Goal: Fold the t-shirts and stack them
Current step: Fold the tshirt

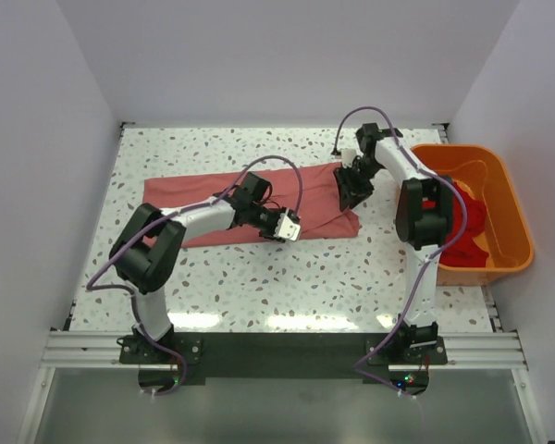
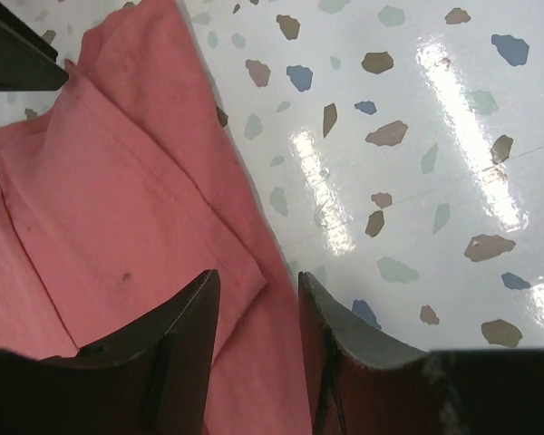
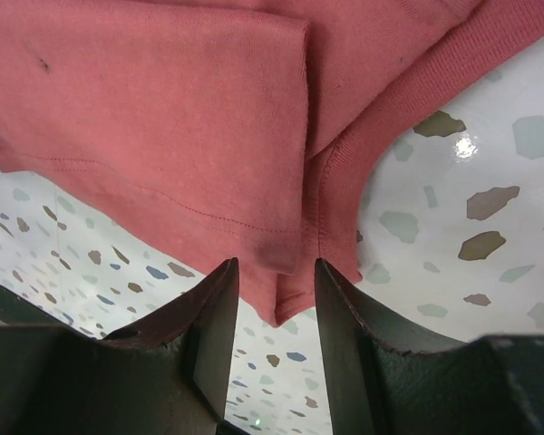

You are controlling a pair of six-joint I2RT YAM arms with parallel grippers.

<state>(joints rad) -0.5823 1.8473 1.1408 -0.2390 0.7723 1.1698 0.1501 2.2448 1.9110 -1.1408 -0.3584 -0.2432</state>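
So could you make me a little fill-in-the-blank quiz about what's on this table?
The pink t-shirt lies on the speckled ____.
The red t-shirt sits inside the orange ____.
The left end effector and right end effector are both over the ____ t-shirt.
Answers: table; tub; pink.

The folded t-shirt (image 1: 190,192) lies left to right across the middle of the table (image 1: 287,277); the second t-shirt (image 1: 472,227) sits inside the tub (image 1: 516,217) at its right edge
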